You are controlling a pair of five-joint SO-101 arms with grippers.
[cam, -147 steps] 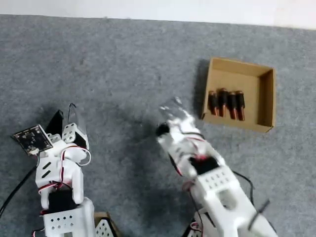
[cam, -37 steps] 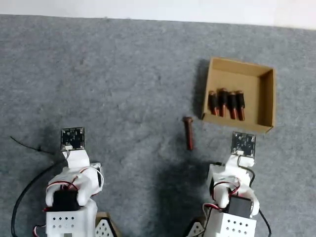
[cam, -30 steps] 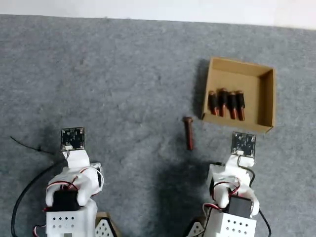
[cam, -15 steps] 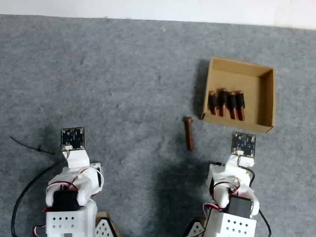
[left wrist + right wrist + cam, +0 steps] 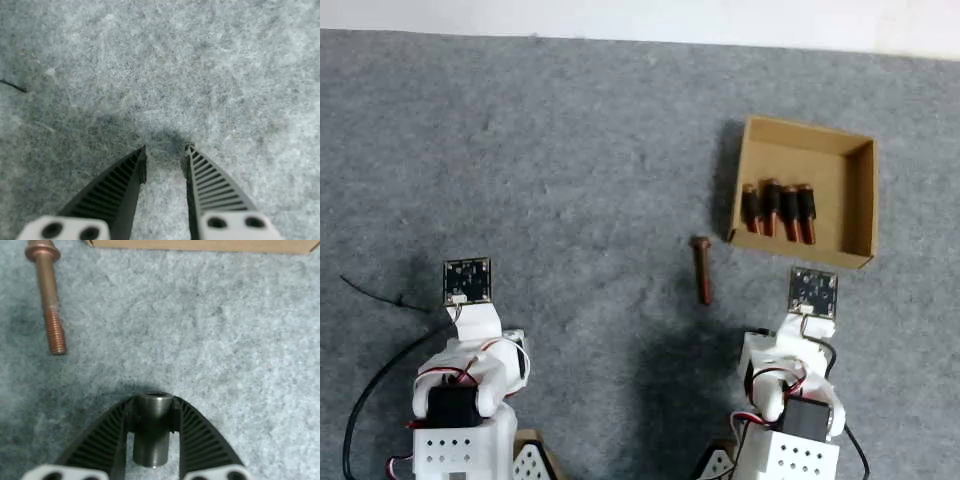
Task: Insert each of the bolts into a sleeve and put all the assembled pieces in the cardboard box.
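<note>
Grey felt mat (image 5: 570, 150) covers the table, with a white strip along the far edge. In the high view the cardboard box (image 5: 800, 128) sits at 2 o'clock from the mat's centre, and four assembled pieces (image 5: 778, 212) lie side by side inside it.

One loose bolt (image 5: 702, 270) lies on the mat at 8 o'clock from the box, well apart from both arms, with its head toward 12 and its threaded tip toward 6.

Your right gripper (image 5: 152, 403) is clamped on a dark sleeve (image 5: 151, 432), whose open bore faces outward. Your left gripper (image 5: 165, 148) is parted and holds nothing, low over bare mat.

The bolt looks stiff, dense for its size and smooth, so it will probably roll if nudged sideways. Take it across the plain shank just under the head, which leaves the threads free to enter the bore. The sleeve is round and slick too, so keep a firm grip or it may twist between the ribbed pads.
</note>
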